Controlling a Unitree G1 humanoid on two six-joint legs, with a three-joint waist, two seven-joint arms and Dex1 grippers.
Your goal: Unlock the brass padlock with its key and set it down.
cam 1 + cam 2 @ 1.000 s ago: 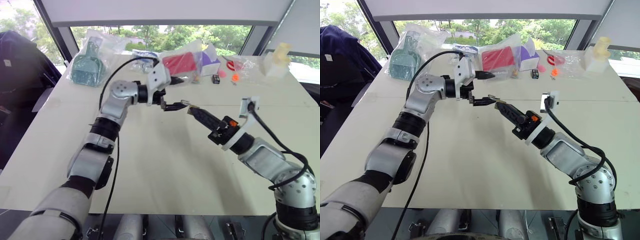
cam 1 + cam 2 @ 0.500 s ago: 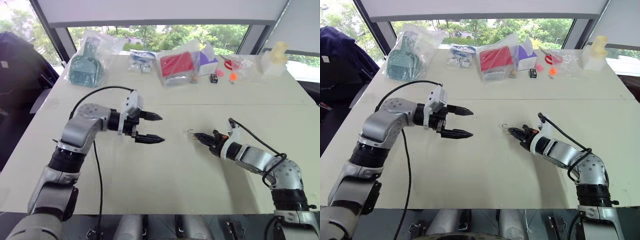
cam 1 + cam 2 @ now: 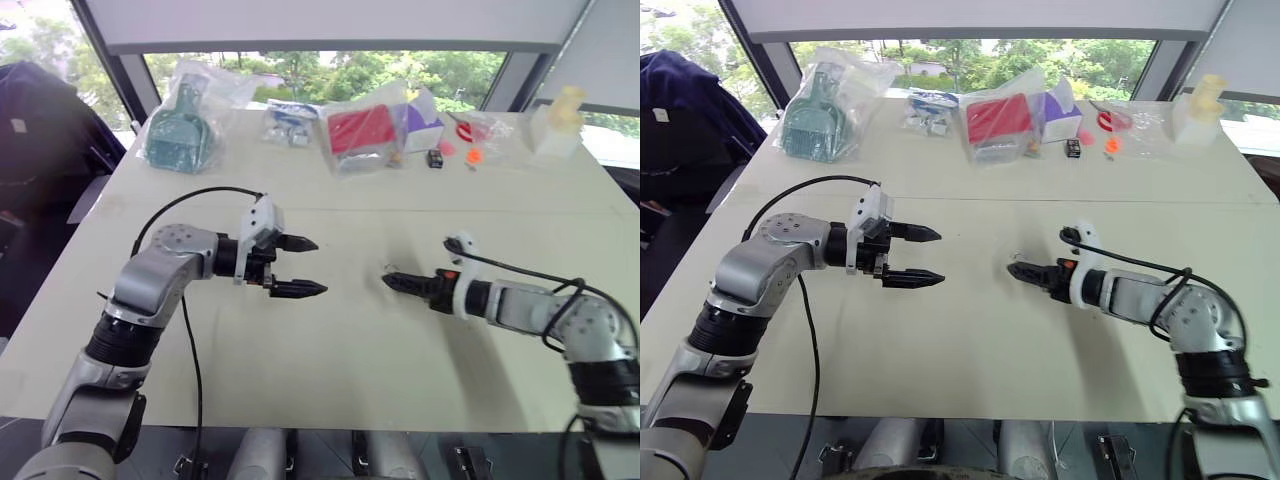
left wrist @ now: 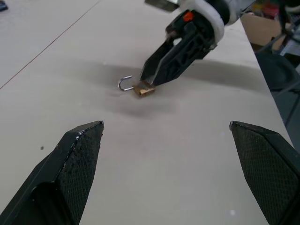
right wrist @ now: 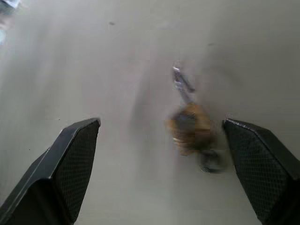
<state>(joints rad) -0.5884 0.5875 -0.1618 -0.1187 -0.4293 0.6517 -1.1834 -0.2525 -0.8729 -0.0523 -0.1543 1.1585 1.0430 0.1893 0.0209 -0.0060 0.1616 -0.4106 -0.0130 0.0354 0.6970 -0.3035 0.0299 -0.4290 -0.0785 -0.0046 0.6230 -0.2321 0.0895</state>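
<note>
**Padlock on table, both grippers wide**

On the pale table (image 3: pixel 330 350), about centre and a bit to 3 o'clock: the brass padlock (image 4: pixel 143 89) lies flat, silvery shackle (image 4: pixel 124 84) swung out from the body, sticking away to one side. Something small and dark hangs off the blurred body in the right wrist view, can't tell what.

Right gripper (image 3: pixel 392 281) sits low at the lock, tips just beside it; in the left wrist view its fingers come down right at the brass body, touching or a hair off, can't tell. In its own wrist view the two fingers stand wide apart with the lock between them, nearer one finger. Nothing gripped.

Left gripper (image 3: pixel 308 266) at 9 o'clock of the lock, well apart from it, pointing across toward it, fingers spread wide, holding nothing.

Far edge of table, 12 o'clock: green brush in a bag (image 3: pixel 178 135) at 11, small clear packet (image 3: pixel 286 122), red item in a bag (image 3: pixel 362 128), purple-white box (image 3: pixel 424 118), small black block (image 3: pixel 433 157), red scissors (image 3: pixel 468 130), white plastic piece (image 3: pixel 556 125) at 1.
</note>
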